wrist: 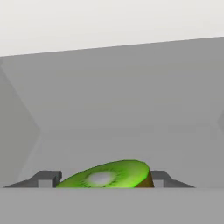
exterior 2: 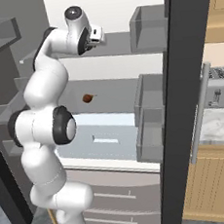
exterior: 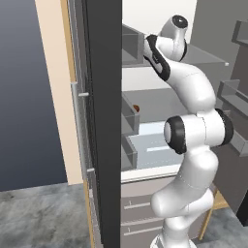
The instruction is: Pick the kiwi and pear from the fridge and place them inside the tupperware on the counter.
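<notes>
as i look along the hand camera, the gripper (wrist: 103, 178) sits at the very bottom of the view, its two dark fingertips (wrist: 46, 178) set apart, one on each side of the kiwi (wrist: 109, 175). the kiwi lies straight ahead of the hand and right between the tips, showing its bright green cut face with a pale centre and a brown edge on one side. its long axis runs across the view, from one fingertip toward the other, so the jaws stand wide on either side of it. i cannot tell whether the pads are touching the fruit or just short of it; i judge they have not closed on it.

beyond the kiwi i see a flat grey shelf and the pale back wall of the fridge (exterior 2: 103, 7).

from the right base camera, the white arm reaches up and forward, with the hand at the upper shelf of the fridge. lower down, on the shelf below, the pear (exterior 2: 87, 98) rests as a small brown-orange shape with a thin stem, well apart from the hand. in the left base camera i see a sliver of the pear (exterior: 136, 108) behind a grey door bin (exterior: 130, 116).

farther right, past the dark fridge door, the counter (exterior 2: 217, 120) carries a silver toaster (exterior 2: 220, 88).

my judgement: the next move is a straight squeeze, with the kiwi centred.
</notes>
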Robot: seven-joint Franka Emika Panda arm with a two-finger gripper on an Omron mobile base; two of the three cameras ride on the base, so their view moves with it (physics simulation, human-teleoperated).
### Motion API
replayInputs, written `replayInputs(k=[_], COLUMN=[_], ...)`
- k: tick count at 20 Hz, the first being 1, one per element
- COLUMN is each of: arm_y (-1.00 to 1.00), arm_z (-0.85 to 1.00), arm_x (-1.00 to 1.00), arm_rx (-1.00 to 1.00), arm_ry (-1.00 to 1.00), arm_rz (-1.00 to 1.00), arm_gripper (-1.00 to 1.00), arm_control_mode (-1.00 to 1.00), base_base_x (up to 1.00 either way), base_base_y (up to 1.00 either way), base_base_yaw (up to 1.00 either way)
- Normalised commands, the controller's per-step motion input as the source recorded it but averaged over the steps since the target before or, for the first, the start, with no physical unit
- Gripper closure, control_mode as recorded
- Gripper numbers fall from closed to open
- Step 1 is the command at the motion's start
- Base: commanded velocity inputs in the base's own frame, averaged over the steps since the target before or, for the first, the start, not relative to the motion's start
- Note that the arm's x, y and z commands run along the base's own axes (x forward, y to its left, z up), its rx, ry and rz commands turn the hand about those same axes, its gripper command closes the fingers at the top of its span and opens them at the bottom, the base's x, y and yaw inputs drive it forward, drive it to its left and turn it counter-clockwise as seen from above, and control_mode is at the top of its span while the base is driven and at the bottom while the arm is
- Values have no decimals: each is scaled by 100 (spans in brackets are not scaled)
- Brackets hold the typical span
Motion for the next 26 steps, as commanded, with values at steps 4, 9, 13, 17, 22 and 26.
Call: replayInputs(k=[4, 9, 13, 17, 22, 26], arm_y=[-63, -5, 0, 0, 0, 0], arm_z=[-26, -41, -37, -20, 0, 0], arm_x=[-100, -100, -100, -96, 0, 0], arm_rx=[1, 0, 0, -6, 0, 0], arm_ry=[-19, -3, 0, 1, 0, 0], arm_rz=[-2, 0, 0, 0, 0, 0], arm_gripper=[100, 100, 100, 100, 100, 100], arm_control_mode=[-100, -100, -100, -100, 100, 100], base_base_x=[0, 0, 0, 0, -79, -67], base_base_y=[0, 0, 0, 0, -2, -16], base_base_yaw=[0, 0, 0, 0, 0, 0])
